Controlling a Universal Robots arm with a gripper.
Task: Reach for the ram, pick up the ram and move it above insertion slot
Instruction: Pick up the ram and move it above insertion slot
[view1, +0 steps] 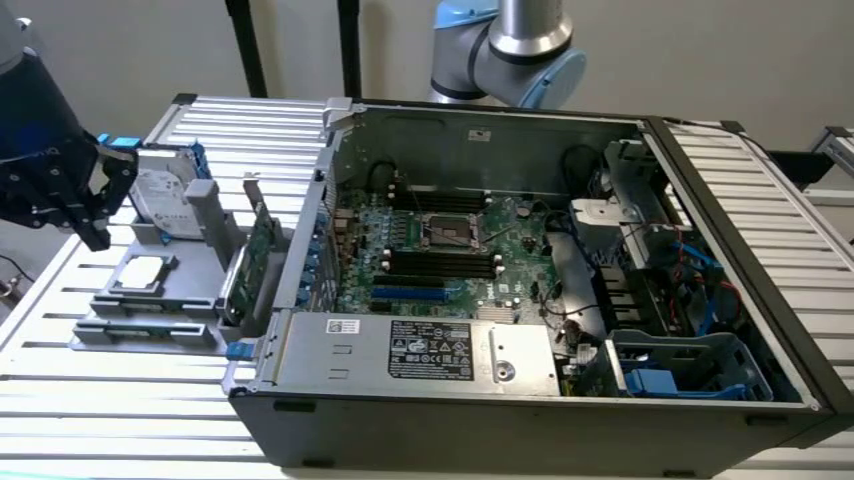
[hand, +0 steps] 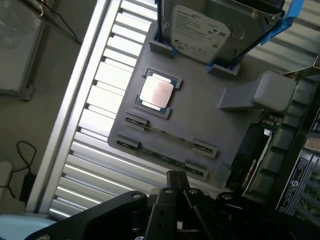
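Currently the ram (hand: 162, 156) sits edge-up between the end clips of a gray fixture (hand: 200, 120), just beside the processor (hand: 157, 93) seated in the same fixture. I read the gripper (hand: 176, 177) as closed, fingers together and gripping nothing, positioned above the fixture near the ram rows. A hard drive (hand: 200, 32) stands at the fixture's opposite end. The fixture rests on a slatted table (view1: 120, 400), on the exterior view's left of the open computer case (view1: 534, 400).
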